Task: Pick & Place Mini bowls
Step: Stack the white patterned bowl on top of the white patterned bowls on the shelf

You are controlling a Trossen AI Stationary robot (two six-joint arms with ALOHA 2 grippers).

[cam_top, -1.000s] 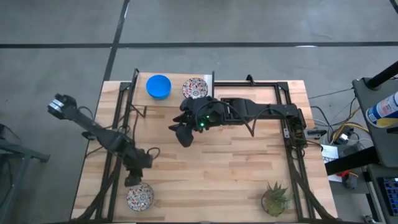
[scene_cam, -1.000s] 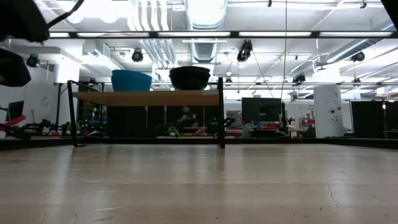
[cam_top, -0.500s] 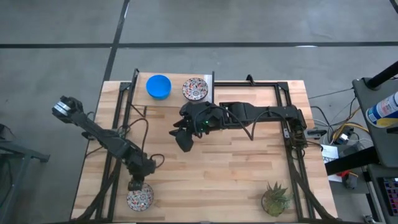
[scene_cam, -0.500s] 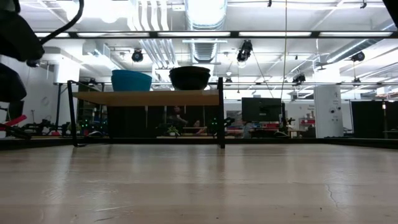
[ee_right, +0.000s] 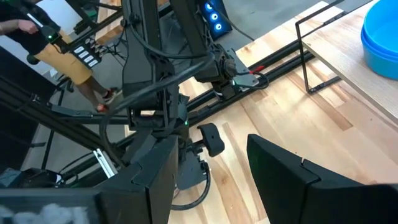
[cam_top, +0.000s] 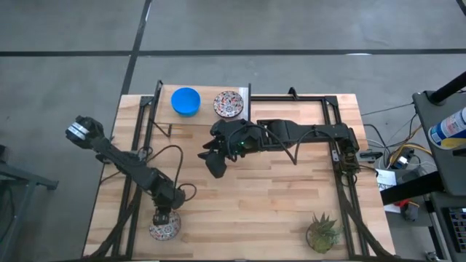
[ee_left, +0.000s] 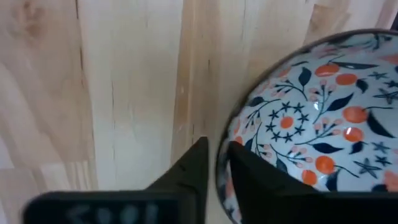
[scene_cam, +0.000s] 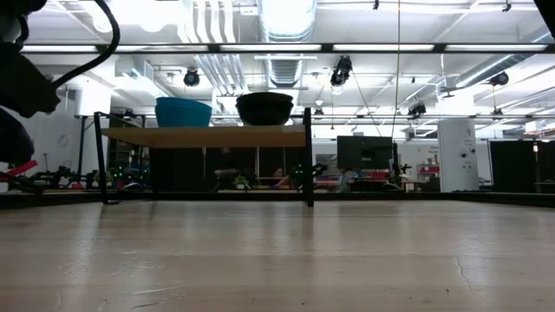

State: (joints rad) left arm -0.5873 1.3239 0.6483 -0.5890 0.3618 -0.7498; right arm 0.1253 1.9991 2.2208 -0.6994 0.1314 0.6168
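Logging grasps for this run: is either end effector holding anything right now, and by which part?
The left end effector holds nothing yet, its fingers still closing on the patterned bowl's rim; the right end effector is open and empty.

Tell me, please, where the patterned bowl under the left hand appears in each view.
High view: patterned bowl at the table's near-left corner, left hand at its rim.
Low view: not visible.
Left wrist view: fills the right side; one finger outside the rim, one inside.
Right wrist view: not visible.
Shared landmark: the wooden table.
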